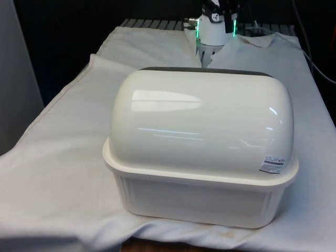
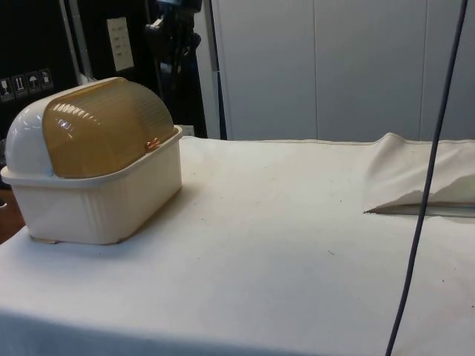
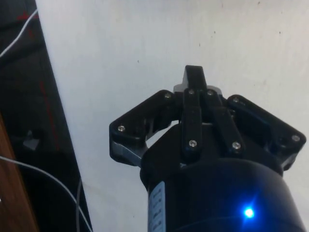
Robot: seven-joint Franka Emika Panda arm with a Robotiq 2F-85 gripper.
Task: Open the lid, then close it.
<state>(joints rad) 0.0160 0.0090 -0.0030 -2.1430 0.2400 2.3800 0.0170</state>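
Overhead, gripper [image 3: 194, 77] with fingers together above white cloth [image 3: 145, 48].

The gripper [image 3: 194, 79] is mostly black, built from angular linkage plates that fan out to either side of a central finger column. Small round silver screw heads mark the plates: one at each outer corner, several along the central column, and two lower down near the body. A short grey metal section shows just behind the black tip. Behind the linkage, the housing widens into a dark, rounded cylindrical body, with a pale strip bearing small printed marks on one side. In the front view, the arm [image 1: 211, 31] shows a white, smooth, rounded casing with black sections above it and two narrow green light strips on its flanks.
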